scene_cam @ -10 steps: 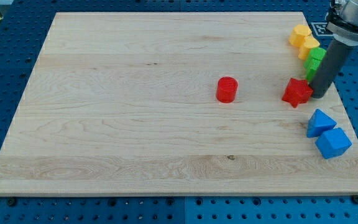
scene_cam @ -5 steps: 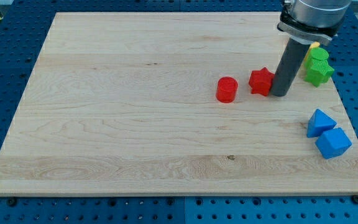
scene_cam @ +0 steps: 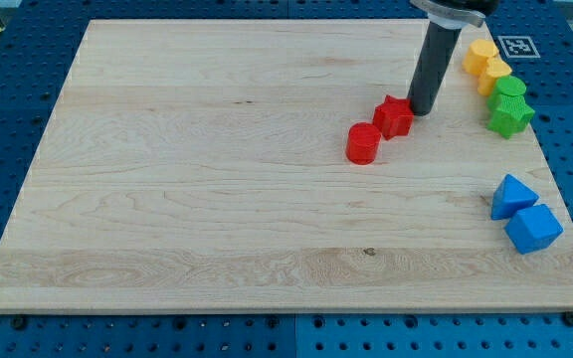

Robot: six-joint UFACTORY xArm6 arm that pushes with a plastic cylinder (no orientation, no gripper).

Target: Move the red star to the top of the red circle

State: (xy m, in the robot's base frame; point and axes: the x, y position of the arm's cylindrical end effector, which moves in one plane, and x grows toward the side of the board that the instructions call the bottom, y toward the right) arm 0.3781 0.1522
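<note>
My tip [scene_cam: 424, 112] touches the red star [scene_cam: 394, 116] at its 3 o'clock side; the star presses the red circle [scene_cam: 363, 143] from 1 o'clock. No claw exists on this rod.

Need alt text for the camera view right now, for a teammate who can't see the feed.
My tip touches the red star from the view's right; the star sits against the upper right of the red circle on a wooden board. Yellow blocks, green blocks and blue blocks line the right edge.
</note>
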